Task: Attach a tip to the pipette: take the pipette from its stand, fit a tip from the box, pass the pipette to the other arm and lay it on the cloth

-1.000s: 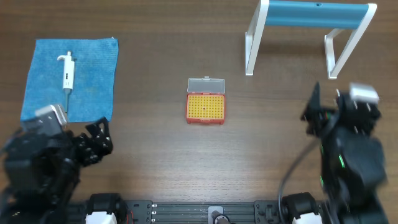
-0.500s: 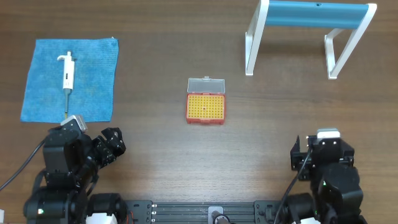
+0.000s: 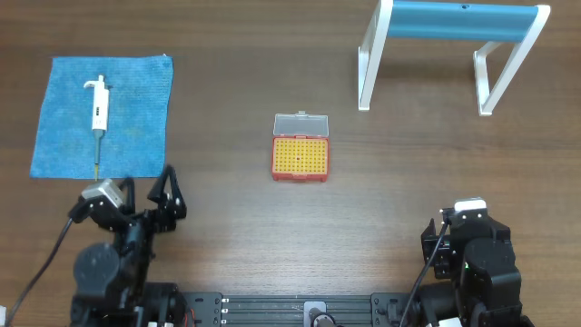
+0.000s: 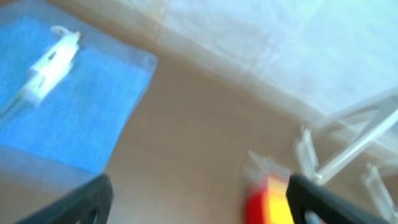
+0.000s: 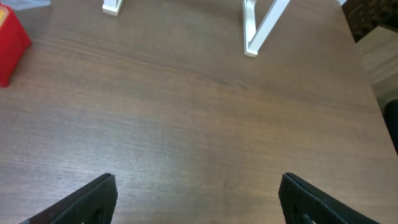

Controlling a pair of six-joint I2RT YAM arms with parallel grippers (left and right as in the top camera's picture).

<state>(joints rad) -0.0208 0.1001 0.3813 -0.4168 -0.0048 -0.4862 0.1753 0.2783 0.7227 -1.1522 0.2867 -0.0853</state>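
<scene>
White plastic pipette (image 3: 98,107) is lying on the blue cloth (image 3: 136,118) on the brown wooden worktop (image 3: 236,227). The left claw (image 4: 198,196) and right claw (image 5: 198,190) are both gaping open, empty. Work still looks under way; the left arm is moving.

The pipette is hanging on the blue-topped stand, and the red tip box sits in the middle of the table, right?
Not quite. The pipette lies on the blue cloth, not on the blue-topped stand, as the top view shows. The red tip box does sit in the middle of the table.
</scene>
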